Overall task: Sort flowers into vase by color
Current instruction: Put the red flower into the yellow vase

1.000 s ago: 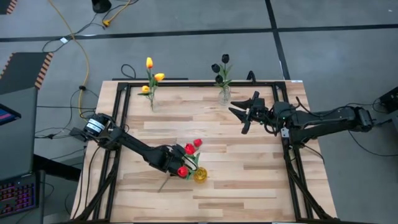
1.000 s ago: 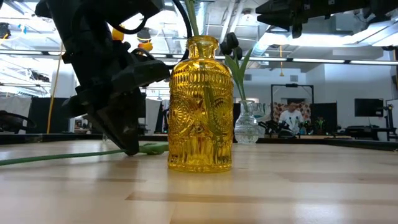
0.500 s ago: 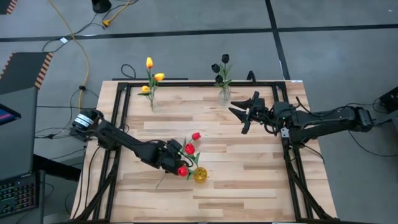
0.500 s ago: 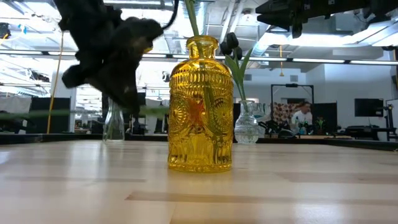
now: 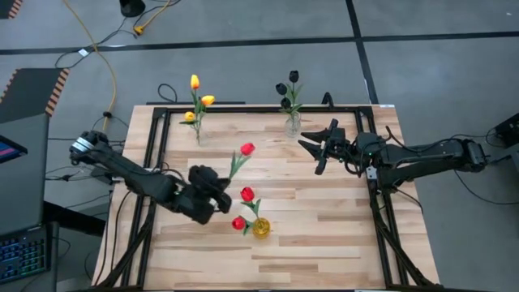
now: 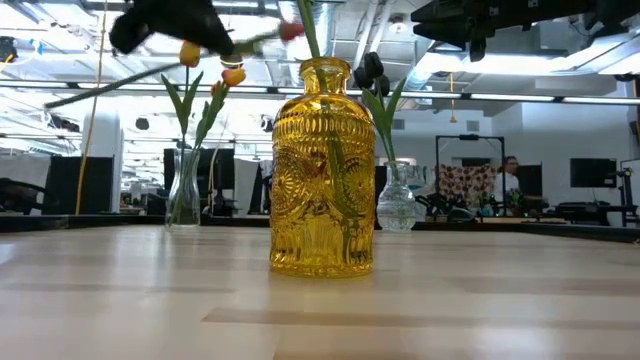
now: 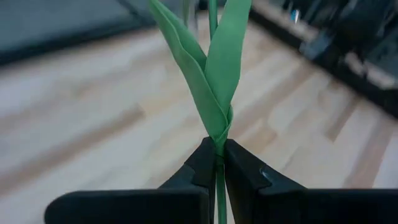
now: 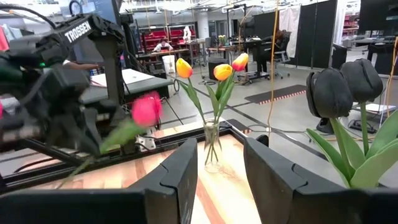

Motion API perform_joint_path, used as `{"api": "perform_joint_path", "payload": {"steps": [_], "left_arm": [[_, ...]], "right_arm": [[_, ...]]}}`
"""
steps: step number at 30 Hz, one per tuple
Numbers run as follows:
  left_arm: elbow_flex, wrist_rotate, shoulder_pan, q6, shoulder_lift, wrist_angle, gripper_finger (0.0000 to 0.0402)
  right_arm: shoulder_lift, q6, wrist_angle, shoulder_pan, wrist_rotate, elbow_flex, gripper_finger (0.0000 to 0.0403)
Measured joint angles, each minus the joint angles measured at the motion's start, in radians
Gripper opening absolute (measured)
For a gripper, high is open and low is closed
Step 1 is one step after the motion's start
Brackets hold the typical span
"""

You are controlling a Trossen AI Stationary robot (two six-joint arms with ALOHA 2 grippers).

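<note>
My left gripper [image 5: 219, 190] [image 7: 219, 155] hangs over the table's middle, left of the yellow glass vase [image 5: 261, 229] [image 6: 322, 170], and is shut on a red tulip [image 5: 247, 149] [image 8: 146, 109]. Two more red tulips [image 5: 247, 195] stand with their stems in the yellow vase. Yellow-orange tulips [image 5: 195, 82] [image 8: 214, 70] stand in a clear vase [image 5: 199, 135] near the far edge. Black tulips [image 5: 288, 88] [image 8: 339, 92] stand in another clear vase [image 5: 293, 124]. My right gripper [image 5: 313, 147] [image 8: 221, 168] is open in the air, right of the black tulips. My left gripper pinches the red tulip's green stem [image 7: 218, 150] between its two fingertips, just below where the leaves [image 7: 211, 68] branch off. The flower is lifted clear of the table. Its stem slants up and toward the far edge, with the head [image 5: 247, 149] leading and the tail end [image 6: 90, 92] trailing behind the fingers.
A black metal frame [image 5: 243, 108] runs along the table's edges. The yellow vase stands near the table's middle, toward the near edge. Bare wood [image 5: 324, 243] lies right of it and along the near edge. People show far off in the room behind.
My left gripper has risen from the table beside the yellow vase and drawn toward the far edge, staying shut on the red tulip. The tulip, whose stem lay on the wood, is now lifted clear, and its head has swung toward the far edge.
</note>
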State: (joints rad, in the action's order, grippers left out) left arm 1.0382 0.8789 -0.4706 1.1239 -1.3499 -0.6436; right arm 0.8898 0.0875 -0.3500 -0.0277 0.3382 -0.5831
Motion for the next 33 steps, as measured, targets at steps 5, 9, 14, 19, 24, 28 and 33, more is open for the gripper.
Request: {"api": "perform_joint_path", "payload": {"steps": [5, 9, 14, 19, 24, 28, 33], "left_arm": [[0.000, 0.246, -0.096, -0.032, 0.059, 0.007, 0.0011], [0.000, 0.449, -0.195, -0.017, 0.056, 0.006, 0.0011], [0.000, 0.612, -0.294, 0.046, -0.005, 0.006, 0.0011], [0.000, 0.688, -0.331, 0.145, -0.115, 0.007, 0.0011], [0.000, 0.689, -0.330, 0.241, -0.229, 0.071, 0.0011], [0.000, 0.689, -0.336, 0.208, -0.288, 0.200, 0.0011], [0.000, 0.697, -0.363, 0.067, -0.318, 0.400, 0.0011]], "right_arm": [[0.000, 0.000, 0.000, 0.000, 0.000, 0.000, 0.0157], [0.000, 0.000, 0.000, 0.000, 0.000, 0.000, 0.0157], [0.000, 0.000, 0.000, 0.000, 0.000, 0.000, 0.0157], [0.000, 0.000, 0.000, 0.000, 0.000, 0.000, 0.0157], [0.000, 0.000, 0.000, 0.000, 0.000, 0.000, 0.0157], [0.000, 0.000, 0.000, 0.000, 0.000, 0.000, 0.0157], [0.000, 0.000, 0.000, 0.000, 0.000, 0.000, 0.0157]]}}
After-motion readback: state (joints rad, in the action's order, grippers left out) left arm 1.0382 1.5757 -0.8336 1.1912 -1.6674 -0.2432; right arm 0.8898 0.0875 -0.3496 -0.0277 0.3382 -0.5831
